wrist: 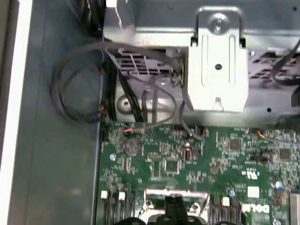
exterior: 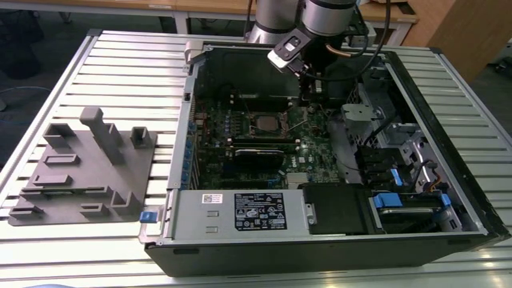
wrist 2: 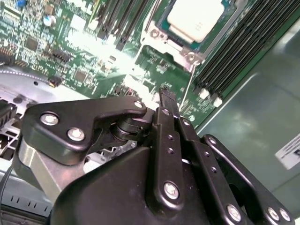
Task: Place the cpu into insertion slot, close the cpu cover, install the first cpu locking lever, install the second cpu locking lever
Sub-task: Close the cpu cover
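Observation:
The cpu [wrist 2: 194, 18], a pale metal square, lies in the insertion slot [exterior: 260, 123] on the green board. The cpu cover [wrist 2: 161, 38] lies flat around it as a silvery frame. A thin wire locking lever [wrist 2: 187, 91] stands off the board beside the socket's corner, close to my fingertips. My gripper [wrist 2: 165, 93] is shut, its two black fingers [wrist 2: 171, 140] pressed together with nothing seen between them. In the exterior view the gripper [exterior: 310, 99] hangs inside the case, just to the right of the socket. In the first wrist view the fingertips [wrist: 169, 204] sit over the cover's edge [wrist: 154, 194].
The open computer case [exterior: 186, 150] lies on a slatted table [exterior: 120, 66]. Long black memory slots [wrist 2: 234, 51] flank the socket. A metal drive bracket [wrist: 218, 61] and loose cables [wrist: 70, 93] stand near the board's edge. A grey fixture block [exterior: 84, 168] rests at the exterior view's left.

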`<action>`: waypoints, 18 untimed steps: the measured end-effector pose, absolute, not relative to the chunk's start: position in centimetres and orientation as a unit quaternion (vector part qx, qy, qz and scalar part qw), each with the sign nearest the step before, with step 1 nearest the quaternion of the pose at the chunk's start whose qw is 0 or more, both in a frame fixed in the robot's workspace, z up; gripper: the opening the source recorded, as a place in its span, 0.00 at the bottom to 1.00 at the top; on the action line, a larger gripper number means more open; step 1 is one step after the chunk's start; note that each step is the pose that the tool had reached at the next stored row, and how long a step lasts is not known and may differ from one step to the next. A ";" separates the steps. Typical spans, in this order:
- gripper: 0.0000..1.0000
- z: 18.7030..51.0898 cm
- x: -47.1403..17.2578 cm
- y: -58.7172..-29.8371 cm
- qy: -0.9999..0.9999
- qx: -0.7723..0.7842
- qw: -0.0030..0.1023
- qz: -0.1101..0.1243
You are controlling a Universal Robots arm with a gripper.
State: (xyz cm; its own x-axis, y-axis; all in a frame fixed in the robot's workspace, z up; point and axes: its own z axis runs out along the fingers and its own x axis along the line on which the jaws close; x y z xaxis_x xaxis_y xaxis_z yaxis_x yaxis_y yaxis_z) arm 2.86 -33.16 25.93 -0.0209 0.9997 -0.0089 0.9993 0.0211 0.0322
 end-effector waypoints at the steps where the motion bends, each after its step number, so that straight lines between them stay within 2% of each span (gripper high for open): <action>1: 0.11 25.9 3.1 -33.2 0.714 0.700 0.014 0.008; 18: 0.11 25.9 5.7 -33.1 0.714 0.700 0.014 0.008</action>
